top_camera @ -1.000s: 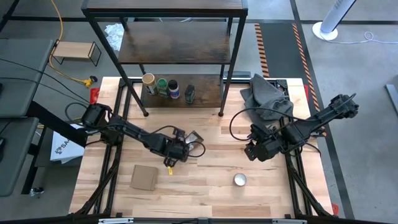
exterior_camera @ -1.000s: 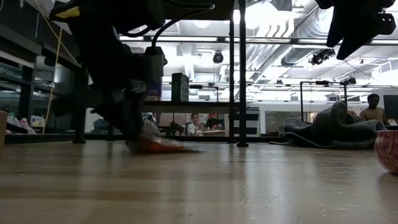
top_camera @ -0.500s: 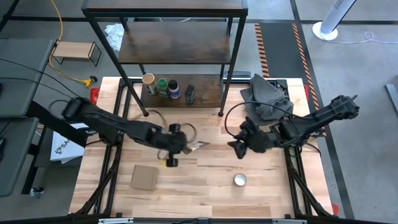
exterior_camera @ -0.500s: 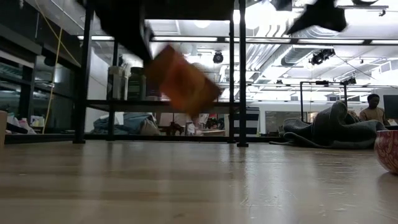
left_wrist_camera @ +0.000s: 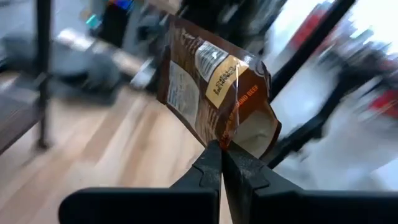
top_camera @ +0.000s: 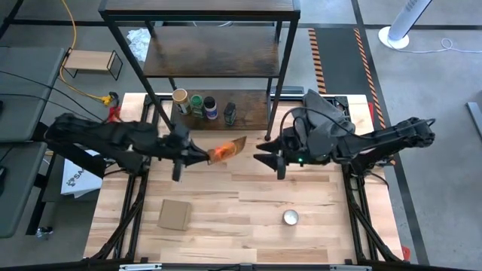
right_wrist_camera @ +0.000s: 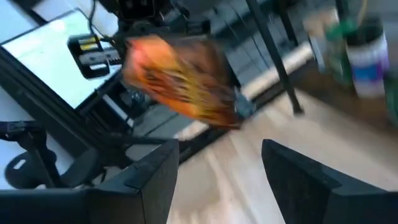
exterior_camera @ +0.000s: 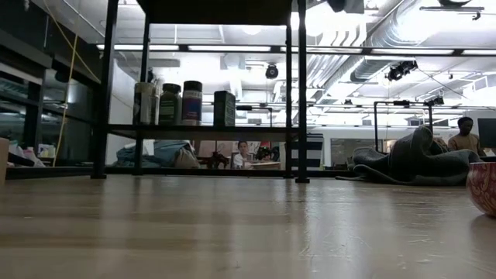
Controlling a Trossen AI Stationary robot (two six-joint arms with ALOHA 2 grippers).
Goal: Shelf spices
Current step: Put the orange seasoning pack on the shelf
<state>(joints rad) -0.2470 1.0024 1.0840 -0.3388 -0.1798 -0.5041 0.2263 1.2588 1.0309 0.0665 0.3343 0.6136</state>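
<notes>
The brown-orange pouch hangs in the air in front of the shelf, held by my left gripper, which is shut on it. My right gripper is open and faces the pouch from the right, a short way off it. The tan-lidded jar, green-lidded jar, purple-white labelled jar and dark tin stand upright in a row on the shelf's lowest board. The low view also shows this row; neither gripper shows there. My left gripper pinches the pouch's bottom edge between its two shut fingers. It comes level from the table's left. The pouch is lifted clear of the table and sticks out past the fingertips toward my right arm.
A flat cardboard square and a round silvery disc lie on the near part of the table. A grey cloth is heaped at the far right, next to the shelf's leg. A bowl's rim shows at the low view's right edge.
My left gripper has raised the pouch off the table and carried it up and toward the far edge; the pouch now sticks out level. My right gripper has risen and moved left and toward the far edge, toward the pouch.
</notes>
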